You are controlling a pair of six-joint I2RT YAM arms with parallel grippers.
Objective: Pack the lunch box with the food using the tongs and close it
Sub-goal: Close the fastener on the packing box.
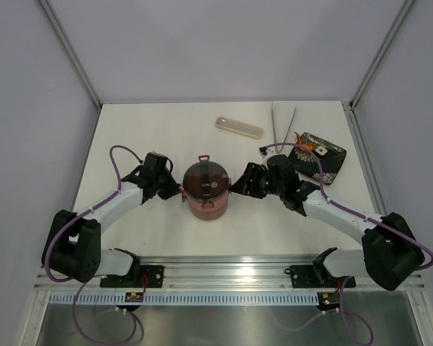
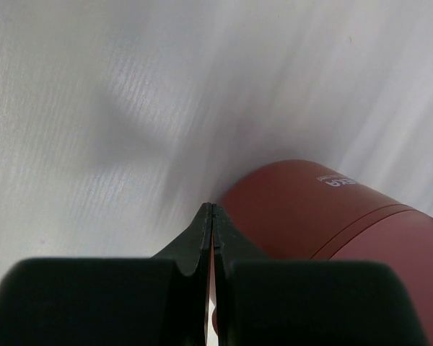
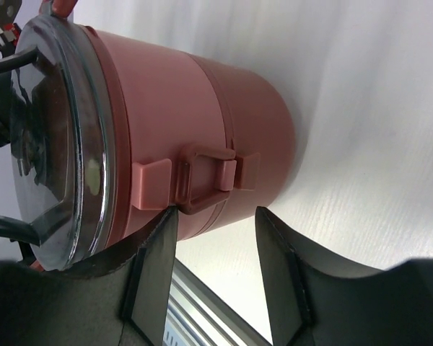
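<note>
The lunch box [image 1: 206,191] stands fully stacked in the middle of the worktop [image 1: 151,238], its 2 maroon tiers under the top lid [image 1: 204,178]. The food [image 1: 308,146], orange-red pieces and 1 white piece, lies on the black tray [image 1: 330,163] toward the far right corner. The tongs [image 1: 283,122] lie untouched by the far edge just beside that tray, and a pale cutlery case [image 1: 239,127] rests near the middle of the far edge.

With the food unpacked, the step in hand looks like opening the box. The right gripper [image 1: 239,186] holds nothing; its jaws stand moderately wide and are levelled at the box's right wall. In the right wrist view, the side latch [image 3: 202,180] sits just above the gap between them, its loop seemingly hooked over the tabs. The left gripper [image 1: 173,189] is fully closed and empty, its tip just beside the box's left wall. Whether it touches cannot be told, though it appears placed to brace the box.

Next, the right gripper likely needs to catch the latch loop and swing it off its tab without tipping the stack. The remaining latches would follow, then the lid and tiers must come apart before the tongs are picked up.
</note>
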